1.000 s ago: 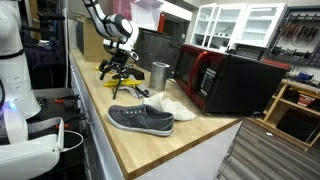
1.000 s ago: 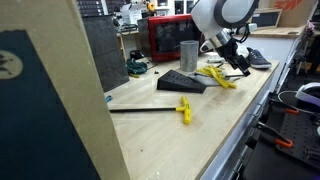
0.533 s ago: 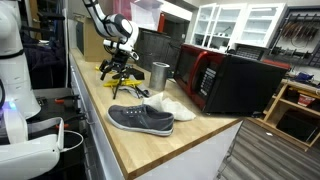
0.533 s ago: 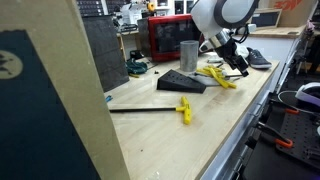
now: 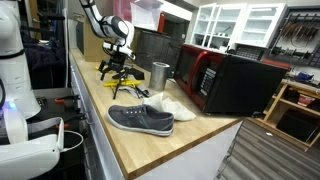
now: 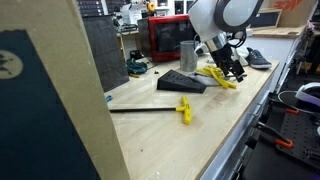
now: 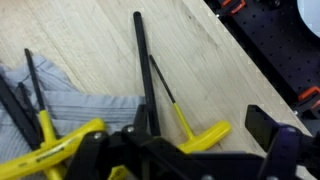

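gripper [image 5: 118,62] sits low over the pile of yellow-handled wrenches [image 5: 112,71] at the far end of the bench [image 5: 190,140], close to its front edge. In the wrist view the jaws stand wide apart, one at either side of the frame, with nothing clamped between them. The pile underneath is clear to see, with the pads just above the handles. The pile is tangled: long black shafts [image 7: 146,70] cross each other, partly on a grey cloth [image 7: 70,100], partly on bare wood. Risks: closing here could catch two shafts at once, or only a handle tip, so one twists out or drags the rest along. The cloth could bunch up and lift with them. A sideways shove could roll one off the front edge, which is near. Room: a metal cup [image 5: 160,74] stands just beside the pile on the microwave [image 5: 235,80] side, easy to knock with a swing that way. A dark wedge [image 6: 182,82] lies near on another side, with a loose wrench [image 6: 184,109] further along. The sneaker [image 5: 140,119] is well apart. Cleanest exit looks straight up; open wood runs between the pile and the sneaker.
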Robot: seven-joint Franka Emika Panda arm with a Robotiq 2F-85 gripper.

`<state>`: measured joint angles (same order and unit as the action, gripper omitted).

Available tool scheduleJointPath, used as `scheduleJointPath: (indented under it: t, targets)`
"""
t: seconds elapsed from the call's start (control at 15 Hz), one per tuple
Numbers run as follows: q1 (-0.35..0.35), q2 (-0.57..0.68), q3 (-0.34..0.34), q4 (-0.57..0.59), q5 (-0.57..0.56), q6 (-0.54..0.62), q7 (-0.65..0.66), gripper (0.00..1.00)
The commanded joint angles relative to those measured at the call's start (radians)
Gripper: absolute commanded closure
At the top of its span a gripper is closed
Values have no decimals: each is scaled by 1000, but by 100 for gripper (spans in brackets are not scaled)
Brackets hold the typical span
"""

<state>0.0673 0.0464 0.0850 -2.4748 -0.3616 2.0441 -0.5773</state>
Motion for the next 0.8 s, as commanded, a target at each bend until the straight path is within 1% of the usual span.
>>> scheduleJointPath:
  t: [0.0, 0.27, 0.53, 0.73]
  targets:
    - [17, -77, 20, -75, 15, 14, -81, 0]
    - [41, -124, 34, -94, 6, 5, -145, 0]
    - [93, -188, 67, -118, 15, 5, -191, 0]
    - [127, -213, 78, -135, 21, 48, -234, 0]
